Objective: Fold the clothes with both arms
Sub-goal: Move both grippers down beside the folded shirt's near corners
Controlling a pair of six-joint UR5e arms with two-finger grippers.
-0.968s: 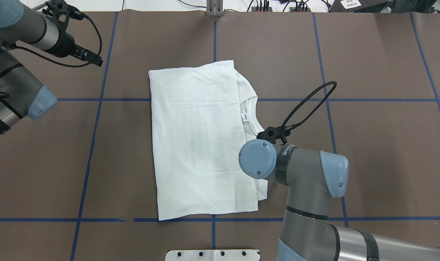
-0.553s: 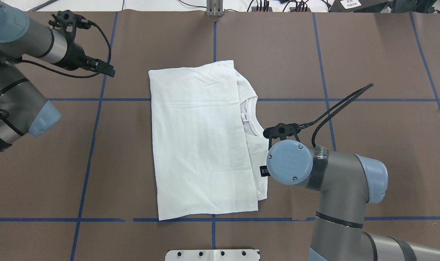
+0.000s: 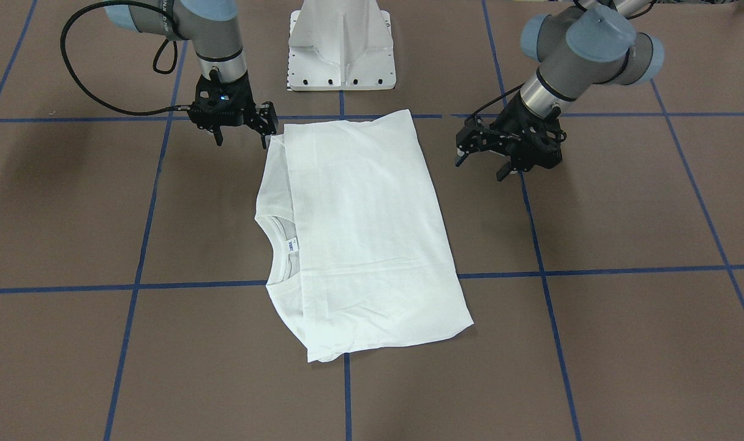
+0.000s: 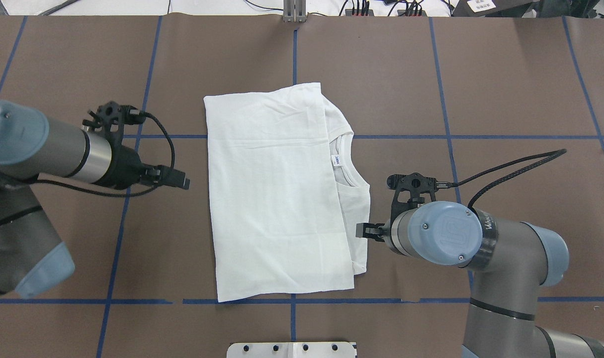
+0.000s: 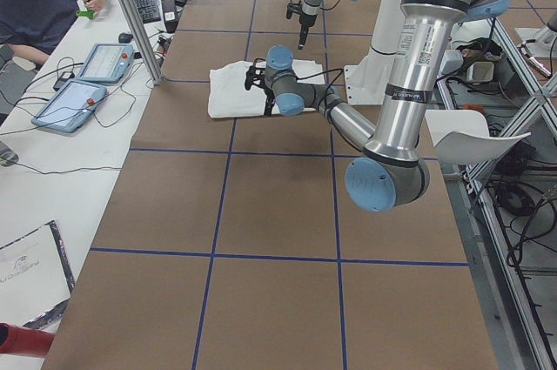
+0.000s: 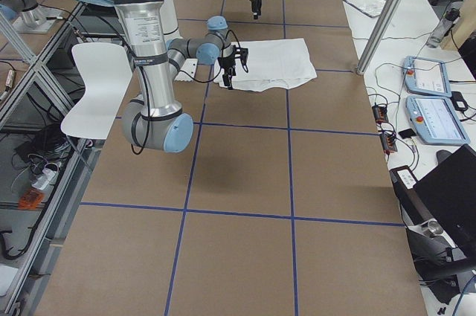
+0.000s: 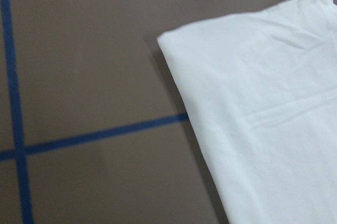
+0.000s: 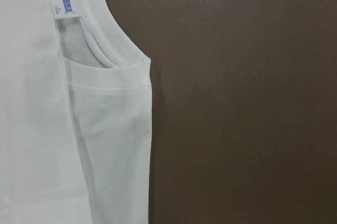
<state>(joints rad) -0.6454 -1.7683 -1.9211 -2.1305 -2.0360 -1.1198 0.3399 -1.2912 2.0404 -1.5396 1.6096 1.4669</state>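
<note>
We've got left claw (image 3: pixel 480 170) and right claw (image 3: pixel 242 144) released, flanking shirt (image 3: pixel 365 226); a shallow pinch could grab one layer and wreck the fold.

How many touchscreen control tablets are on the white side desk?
2. The first tablet lies near the metal post; the second tablet lies right beside it, toward the laptop. None seems hidden.

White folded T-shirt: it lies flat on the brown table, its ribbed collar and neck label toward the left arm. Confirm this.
Wrong. The white folded T-shirt lies flat on the brown table, its ribbed collar and neck label toward the right arm, as the overhead exterior view shows.
</note>
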